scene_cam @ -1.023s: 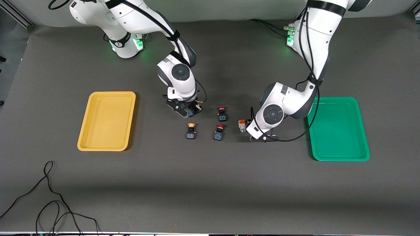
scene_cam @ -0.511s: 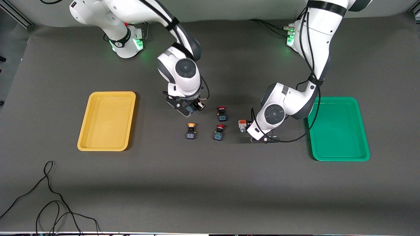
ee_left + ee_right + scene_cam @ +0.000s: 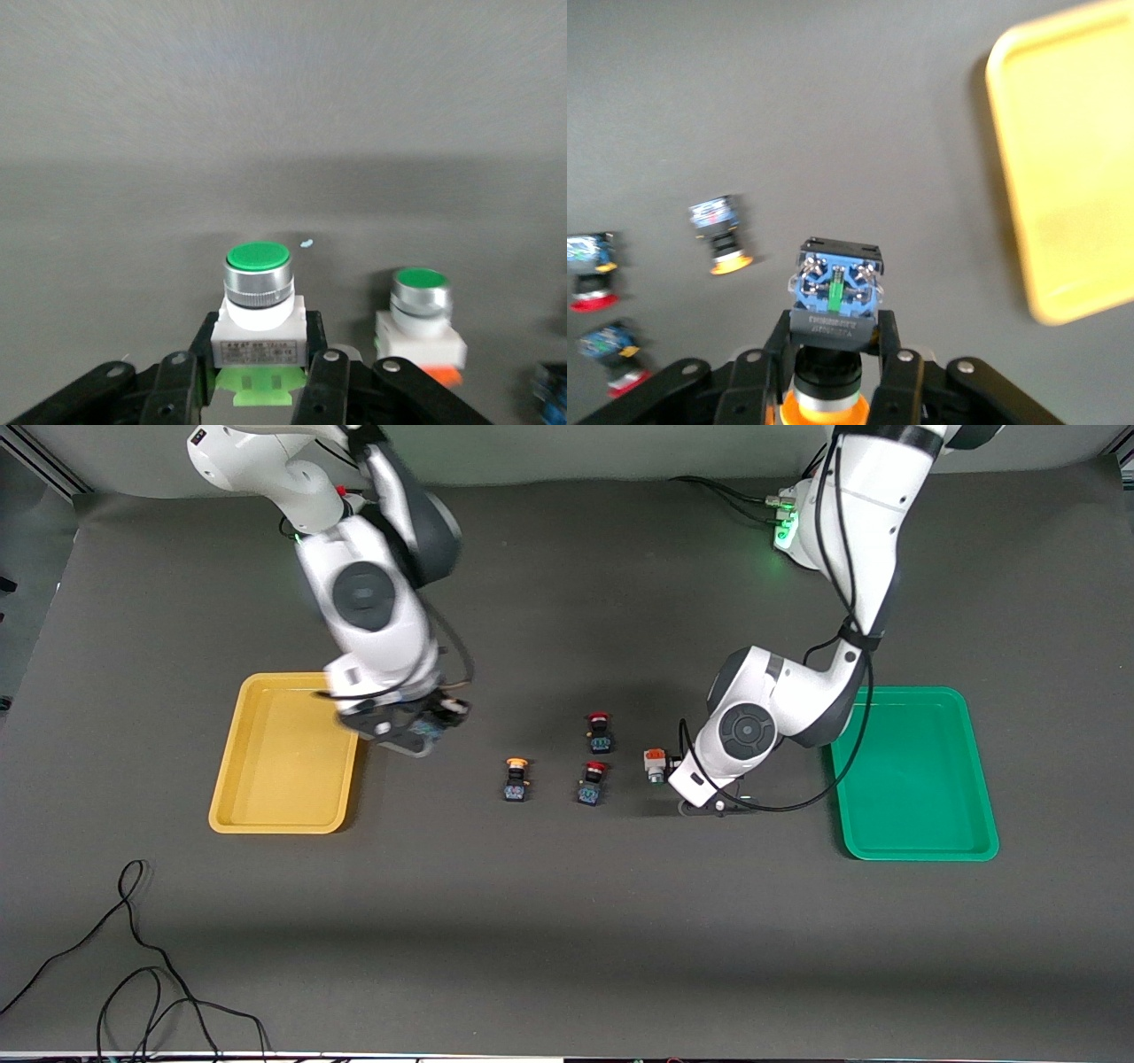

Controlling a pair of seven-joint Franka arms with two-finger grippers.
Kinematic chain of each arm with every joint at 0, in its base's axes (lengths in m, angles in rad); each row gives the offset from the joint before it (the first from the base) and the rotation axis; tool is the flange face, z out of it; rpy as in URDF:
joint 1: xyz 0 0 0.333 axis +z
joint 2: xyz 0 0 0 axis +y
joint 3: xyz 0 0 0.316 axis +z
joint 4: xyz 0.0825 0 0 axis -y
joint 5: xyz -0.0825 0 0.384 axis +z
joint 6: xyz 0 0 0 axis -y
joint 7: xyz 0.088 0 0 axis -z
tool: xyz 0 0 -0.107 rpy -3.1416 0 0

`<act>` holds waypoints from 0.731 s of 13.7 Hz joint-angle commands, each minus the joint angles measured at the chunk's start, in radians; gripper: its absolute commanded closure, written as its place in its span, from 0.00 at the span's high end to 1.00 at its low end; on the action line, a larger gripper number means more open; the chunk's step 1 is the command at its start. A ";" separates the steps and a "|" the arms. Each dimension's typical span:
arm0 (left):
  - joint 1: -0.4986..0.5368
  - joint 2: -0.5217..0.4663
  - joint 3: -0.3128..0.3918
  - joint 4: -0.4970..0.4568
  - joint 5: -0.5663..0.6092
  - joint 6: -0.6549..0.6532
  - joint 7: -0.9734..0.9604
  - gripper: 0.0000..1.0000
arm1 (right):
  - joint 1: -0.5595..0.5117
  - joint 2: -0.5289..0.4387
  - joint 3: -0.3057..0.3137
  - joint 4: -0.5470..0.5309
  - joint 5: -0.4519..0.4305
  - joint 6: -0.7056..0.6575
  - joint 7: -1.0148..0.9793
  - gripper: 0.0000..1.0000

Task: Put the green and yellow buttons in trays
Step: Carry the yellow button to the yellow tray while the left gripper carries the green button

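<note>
My right gripper (image 3: 415,732) is shut on a black-bodied button with a yellow-orange cap (image 3: 834,297) and holds it in the air beside the yellow tray (image 3: 283,771), over the rim toward the buttons. The tray also shows in the right wrist view (image 3: 1072,177). A second yellow-capped button (image 3: 516,778) lies on the mat. My left gripper (image 3: 709,803) is low at the mat, its fingers closed on a white-bodied button with a round green cap (image 3: 258,283); the arm hides that button in the front view. A second white-bodied button (image 3: 655,762) stands beside it (image 3: 418,310). The green tray (image 3: 912,779) holds nothing.
Two black buttons with red caps (image 3: 600,731) (image 3: 593,782) lie between the yellow-capped button and the white one. Loose black cables (image 3: 133,974) lie on the mat near the front camera, at the right arm's end.
My right gripper rose with the yellow-capped button and swung from the cluster of buttons to the yellow tray's edge. My left gripper has hardly moved.
</note>
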 commanded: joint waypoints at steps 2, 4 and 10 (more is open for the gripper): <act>0.075 -0.235 0.007 0.051 -0.005 -0.298 0.002 0.00 | 0.006 -0.070 -0.232 -0.033 -0.007 -0.030 -0.485 0.30; 0.116 -0.292 0.011 0.147 0.032 -0.462 0.005 0.00 | 0.007 -0.081 -0.360 -0.047 -0.004 -0.034 -0.665 0.30; 0.428 -0.309 0.010 0.222 0.096 -0.566 0.506 0.00 | 0.003 -0.082 -0.560 -0.192 0.003 0.126 -0.930 0.30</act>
